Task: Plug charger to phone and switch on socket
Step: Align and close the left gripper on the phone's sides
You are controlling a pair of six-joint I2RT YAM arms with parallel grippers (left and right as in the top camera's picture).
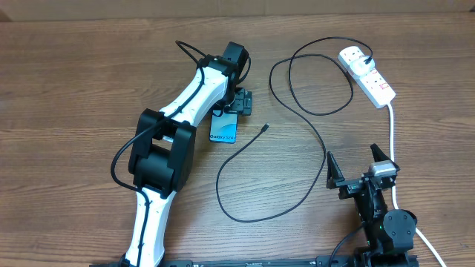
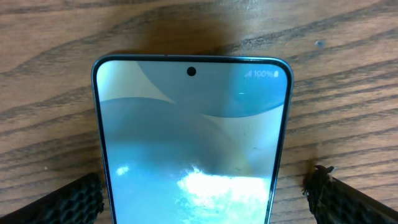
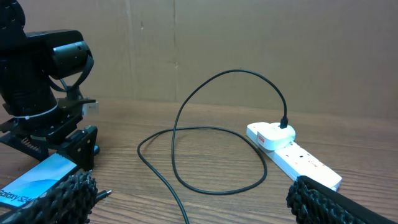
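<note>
Phone: the phone lies flat and screen up on the counter, left of the middle. Its screen is lit blue-teal. The left wrist view shows a camera hole at the top edge and "100%" in the corner.

Left fingers: the left fingers are spread apart, one on each side of the phone. The one at the lower left of that view sits just beside the phone's edge, and the other stands apart from it. They grip nothing.

Charger: the charger runs in loose black loops across the middle of the counter.

Connector tip: the connector tip lies bare on the wood, near the phone's right side and apart from it. It is not in the phone.

Plug: the plug sits in the far end of the socket.

Socket: the socket lies at an angle at the far right of the counter, with red marks on its switches. Whether a switch is on cannot be told.

White lead: the white lead leaves the socket's near end and runs down past the right arm.

Right fingers: the right fingers are spread wide with nothing between them. They are at the near right, well apart from the phone and the socket.
</note>
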